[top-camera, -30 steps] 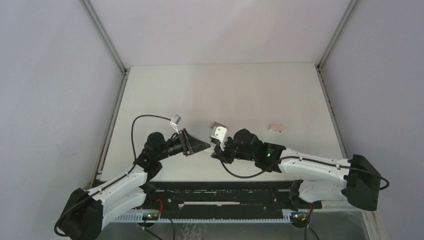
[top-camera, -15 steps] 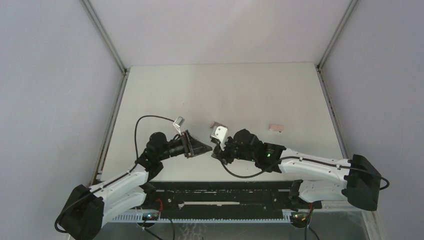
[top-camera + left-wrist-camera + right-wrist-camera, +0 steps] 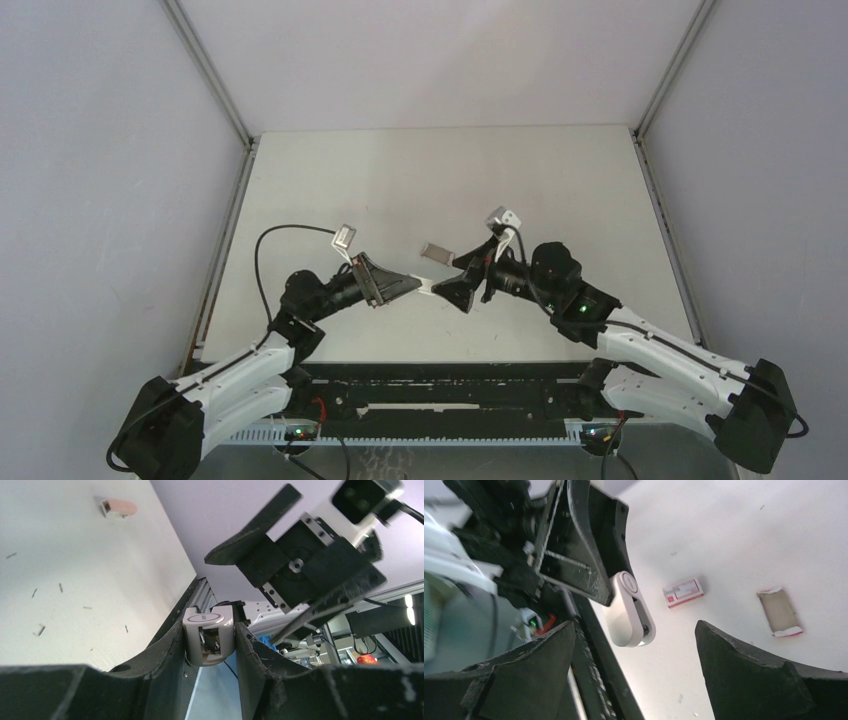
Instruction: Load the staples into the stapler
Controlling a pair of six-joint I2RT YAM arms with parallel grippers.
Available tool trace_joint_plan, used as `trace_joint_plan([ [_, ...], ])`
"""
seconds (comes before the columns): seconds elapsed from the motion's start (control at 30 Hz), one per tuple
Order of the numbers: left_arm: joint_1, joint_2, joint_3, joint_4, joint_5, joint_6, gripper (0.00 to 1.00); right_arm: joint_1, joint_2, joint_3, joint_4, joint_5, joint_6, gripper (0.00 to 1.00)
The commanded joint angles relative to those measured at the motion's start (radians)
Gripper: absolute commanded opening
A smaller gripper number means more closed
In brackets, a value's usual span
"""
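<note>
Changed: my right gripper (image 3: 466,277) has opened and risen and turned, its jaws now spread wide.
Left gripper (image 3: 395,290): pinching the white stapler (image 3: 208,642) between the two arms.
Staple box (image 3: 682,591): lying on the table (image 3: 400,180), apart.
Meaning: staples need fetching; I judge loading hasn't begun.

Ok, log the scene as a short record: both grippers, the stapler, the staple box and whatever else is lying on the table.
left gripper: shut on the stapler
right gripper: open, empty, facing the stapler
staple box: lying on the table, untouched
cardboard piece: flat on the table, near the staple box, not touching it
loose staples: a few scattered on the table
</note>
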Motion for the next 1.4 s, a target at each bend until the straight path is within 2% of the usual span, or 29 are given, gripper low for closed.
trace_joint_plan([
  [0.0,-0.004,-0.017,-0.007,0.178,0.037,-0.012,0.10,-0.079,0.015,-0.013,0.160,-0.218,0.332,0.88],
  [0.13,-0.004,-0.032,0.003,0.184,0.088,0.001,0.10,-0.113,0.045,-0.006,0.172,-0.346,0.369,0.89],
  [0.33,-0.014,-0.022,0.037,0.130,0.164,0.025,0.10,-0.116,0.142,0.090,0.080,-0.543,0.323,0.88],
  [0.43,-0.022,-0.022,0.043,0.131,0.181,0.027,0.10,-0.112,0.193,0.139,-0.020,-0.589,0.279,0.88],
  [0.67,-0.044,-0.005,0.059,0.115,0.194,0.042,0.09,-0.064,0.282,0.185,-0.004,-0.682,0.313,0.84],
  [0.87,-0.045,-0.004,0.062,0.115,0.194,0.042,0.08,-0.038,0.345,0.248,-0.126,-0.706,0.267,0.77],
  [0.97,-0.046,-0.012,0.061,0.106,0.184,0.046,0.07,-0.030,0.381,0.272,-0.193,-0.725,0.231,0.65],
  [1.0,-0.046,-0.016,0.062,0.103,0.182,0.048,0.07,-0.026,0.391,0.276,-0.211,-0.726,0.219,0.58],
  [1.1,-0.045,-0.024,0.065,0.088,0.177,0.056,0.07,-0.027,0.417,0.277,-0.224,-0.745,0.214,0.03],
  [1.13,-0.045,-0.025,0.065,0.082,0.177,0.057,0.06,-0.030,0.422,0.277,-0.225,-0.749,0.216,0.00],
  [1.37,-0.046,-0.028,0.068,0.060,0.175,0.068,0.05,-0.056,0.416,0.277,-0.208,-0.754,0.227,0.00],
])
